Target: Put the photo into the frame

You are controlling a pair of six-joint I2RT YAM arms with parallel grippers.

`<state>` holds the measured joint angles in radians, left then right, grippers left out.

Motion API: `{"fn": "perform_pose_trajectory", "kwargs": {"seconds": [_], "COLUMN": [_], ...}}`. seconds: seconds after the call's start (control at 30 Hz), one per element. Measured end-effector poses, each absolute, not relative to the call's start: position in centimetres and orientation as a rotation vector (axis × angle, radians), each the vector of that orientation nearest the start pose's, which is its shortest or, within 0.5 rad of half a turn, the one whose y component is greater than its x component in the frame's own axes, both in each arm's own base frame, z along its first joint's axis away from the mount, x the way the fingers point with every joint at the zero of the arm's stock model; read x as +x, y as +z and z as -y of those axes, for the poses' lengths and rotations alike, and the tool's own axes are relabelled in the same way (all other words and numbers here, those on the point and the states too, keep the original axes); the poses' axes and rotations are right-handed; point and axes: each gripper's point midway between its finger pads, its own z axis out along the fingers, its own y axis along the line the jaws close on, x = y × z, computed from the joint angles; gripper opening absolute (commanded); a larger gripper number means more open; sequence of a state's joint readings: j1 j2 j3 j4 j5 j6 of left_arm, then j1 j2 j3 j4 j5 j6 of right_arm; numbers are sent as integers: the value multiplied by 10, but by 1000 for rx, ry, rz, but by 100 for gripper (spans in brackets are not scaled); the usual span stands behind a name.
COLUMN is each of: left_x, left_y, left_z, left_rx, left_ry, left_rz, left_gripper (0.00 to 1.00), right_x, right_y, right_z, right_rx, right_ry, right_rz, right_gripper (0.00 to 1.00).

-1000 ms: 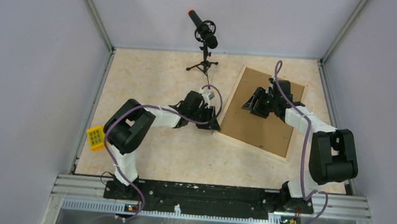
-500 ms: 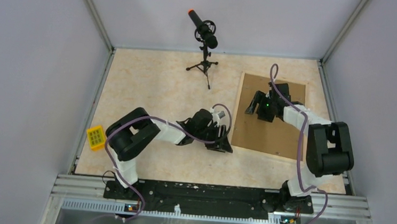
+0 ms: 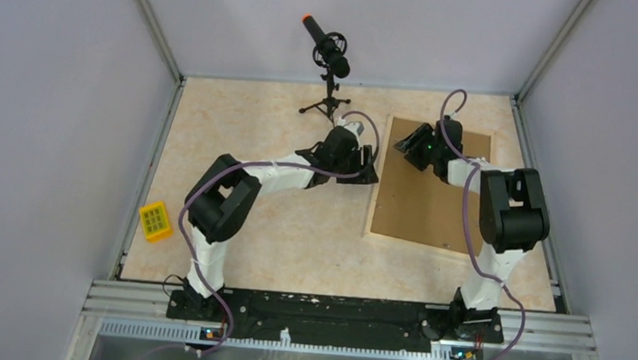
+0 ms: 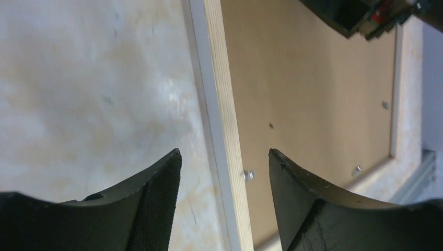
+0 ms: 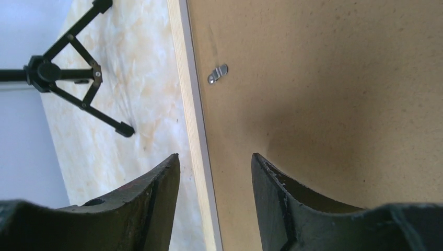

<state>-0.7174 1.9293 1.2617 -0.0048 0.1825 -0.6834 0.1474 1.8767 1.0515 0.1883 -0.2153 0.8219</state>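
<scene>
Since frame (image 3: 374, 203) has swung from skewed to square on table (image 3: 252, 270), face down w/ backing board (image 3: 426, 201) up, alignment looks done; photo not visible, whereabouts unknown. L gripper (image 3: 367, 165), fingers apart, straddles its left edge. R gripper (image 3: 410, 148), likewise apart, sits at far-left corner, holding nothing.

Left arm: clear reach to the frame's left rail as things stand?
Likely yes. The left fingers stand open astride the frame's pale left rail, with nothing between. The right fingers sit near the far corner, out of the way.
</scene>
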Motion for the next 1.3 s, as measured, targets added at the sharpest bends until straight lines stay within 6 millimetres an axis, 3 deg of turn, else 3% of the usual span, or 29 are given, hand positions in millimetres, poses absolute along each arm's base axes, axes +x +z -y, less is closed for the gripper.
{"fn": "perform_pose_trajectory", "kwargs": {"seconds": [0.1, 0.23, 0.43, 0.83, 1.3], "left_x": [374, 395, 415, 418, 417], "left_y": [71, 43, 42, 40, 40], "left_z": [389, 395, 406, 414, 418], "left_rx": [165, 190, 228, 242, 251], "left_ry": [-847, -773, -766, -808, -854], "left_rz": [-2369, -2362, -2287, -2247, -2236], "left_gripper": [62, 59, 47, 45, 43], "right_x": [476, 485, 501, 541, 553], "right_y": [65, 67, 48, 49, 49], "right_z": [-135, -135, -141, -148, -162], "right_rx": [666, 657, 659, 638, 544], "right_ry": [751, 755, 790, 814, 944], "right_rz": [-2170, -2138, -2125, -2075, -2061], "right_gripper": [51, 37, 34, 34, 33]}}
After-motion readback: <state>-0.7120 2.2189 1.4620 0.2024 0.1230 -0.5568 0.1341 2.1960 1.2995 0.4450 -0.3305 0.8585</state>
